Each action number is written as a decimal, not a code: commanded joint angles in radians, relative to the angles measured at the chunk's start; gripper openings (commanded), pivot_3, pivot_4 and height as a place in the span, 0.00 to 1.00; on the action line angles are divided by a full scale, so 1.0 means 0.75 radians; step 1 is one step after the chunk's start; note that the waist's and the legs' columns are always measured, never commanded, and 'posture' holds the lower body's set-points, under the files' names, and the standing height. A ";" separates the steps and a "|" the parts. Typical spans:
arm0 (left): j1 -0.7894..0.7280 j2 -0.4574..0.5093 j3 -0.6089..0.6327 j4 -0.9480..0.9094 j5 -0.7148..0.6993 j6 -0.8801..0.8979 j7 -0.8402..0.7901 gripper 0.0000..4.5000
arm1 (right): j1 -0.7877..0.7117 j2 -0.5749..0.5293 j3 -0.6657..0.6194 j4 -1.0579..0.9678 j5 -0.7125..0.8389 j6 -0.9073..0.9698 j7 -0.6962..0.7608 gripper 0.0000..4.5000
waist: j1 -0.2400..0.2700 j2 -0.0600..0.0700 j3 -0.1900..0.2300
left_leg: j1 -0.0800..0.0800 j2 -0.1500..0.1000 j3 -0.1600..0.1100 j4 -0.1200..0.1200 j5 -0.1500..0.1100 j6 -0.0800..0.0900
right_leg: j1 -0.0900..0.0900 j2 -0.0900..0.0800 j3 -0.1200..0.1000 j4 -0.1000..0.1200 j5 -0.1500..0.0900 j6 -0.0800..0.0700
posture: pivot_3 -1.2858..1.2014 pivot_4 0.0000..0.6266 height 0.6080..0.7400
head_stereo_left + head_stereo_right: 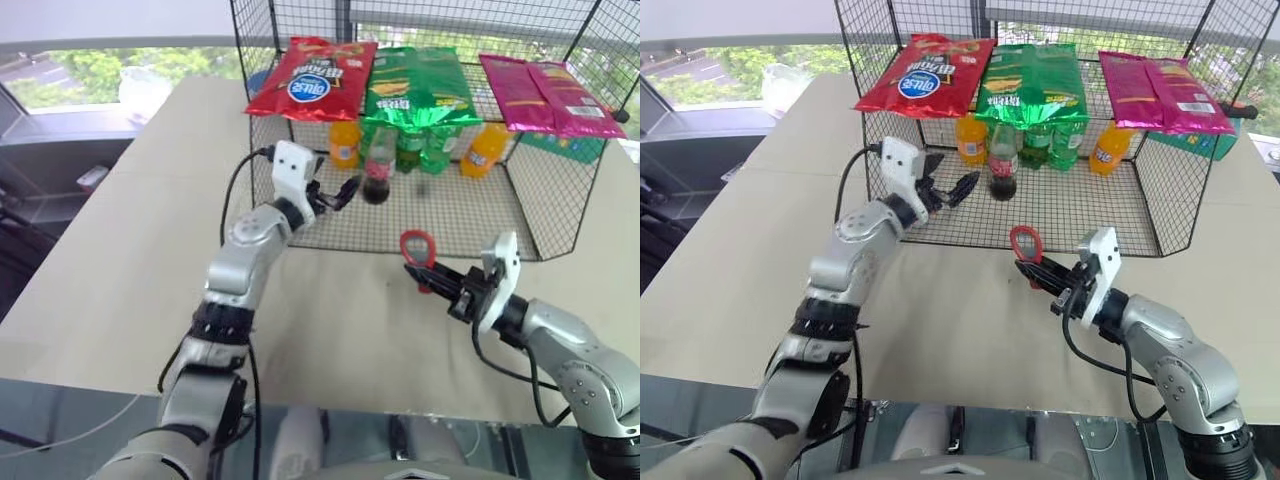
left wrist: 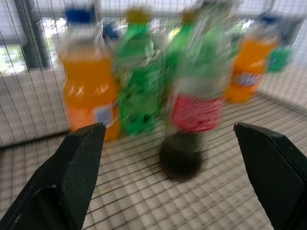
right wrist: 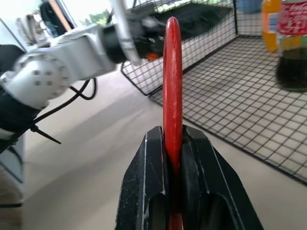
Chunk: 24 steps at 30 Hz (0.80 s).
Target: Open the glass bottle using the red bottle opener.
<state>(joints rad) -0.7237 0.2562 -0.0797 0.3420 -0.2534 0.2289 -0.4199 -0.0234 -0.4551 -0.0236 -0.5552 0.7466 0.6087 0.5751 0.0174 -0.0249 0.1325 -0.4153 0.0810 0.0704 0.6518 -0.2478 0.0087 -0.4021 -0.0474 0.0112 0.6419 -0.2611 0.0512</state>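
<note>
Left eye view: one glass bottle (image 1: pixel 378 170), one red bottle opener (image 1: pixel 419 254).

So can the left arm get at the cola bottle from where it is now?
Probably yes. The left gripper is open right beside the glass bottle, which stands at the rack's open front, ahead of the other sodas.

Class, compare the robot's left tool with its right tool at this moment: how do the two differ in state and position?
The left tool has its black fingers spread wide and holds nothing; the right tool is clamped shut on the slim red bottle opener. The left tool reaches into the black wire cage toward the small glass cola bottle; the right tool waits outside it. Both point roughly level.
</note>
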 commanded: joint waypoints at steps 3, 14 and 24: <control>-0.178 -0.073 0.002 0.322 0.091 -0.242 -0.076 0.98 | 0.020 0.012 -0.013 -0.103 -0.010 -0.038 -0.036 0.00 | -0.002 0.000 0.000 | -0.001 0.000 0.000 -0.001 0.000 0.000 | -0.001 0.000 -0.001 -0.001 0.000 0.000 | 0.52 0.24 1.00; -0.256 -0.170 0.010 0.524 0.182 -0.460 -0.113 0.98 | 0.052 0.034 -0.008 -0.157 -0.025 -0.050 -0.084 0.00 | -0.004 0.000 0.000 | -0.001 0.000 0.000 0.000 0.000 0.000 | -0.001 0.000 -0.001 0.001 0.000 0.000 | 0.52 0.24 1.00; -0.333 -0.244 0.014 0.683 0.256 -0.578 -0.027 0.98 | 0.038 0.029 -0.009 -0.154 -0.018 -0.046 -0.081 0.00 | -0.003 0.000 0.000 | -0.001 0.000 0.000 0.000 0.000 0.000 | -0.001 0.000 -0.001 0.001 0.000 0.000 | 0.52 0.24 1.00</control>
<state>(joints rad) -0.9247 0.0879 -0.0792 0.8424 -0.0760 -0.1596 -0.4603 0.0151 -0.4288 -0.0161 -0.6272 0.7181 0.5870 0.5123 0.0151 -0.0252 0.1326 -0.4158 0.0809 0.0701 0.6518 -0.2479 0.0087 -0.4026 -0.0476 0.0105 0.6426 -0.2611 0.0515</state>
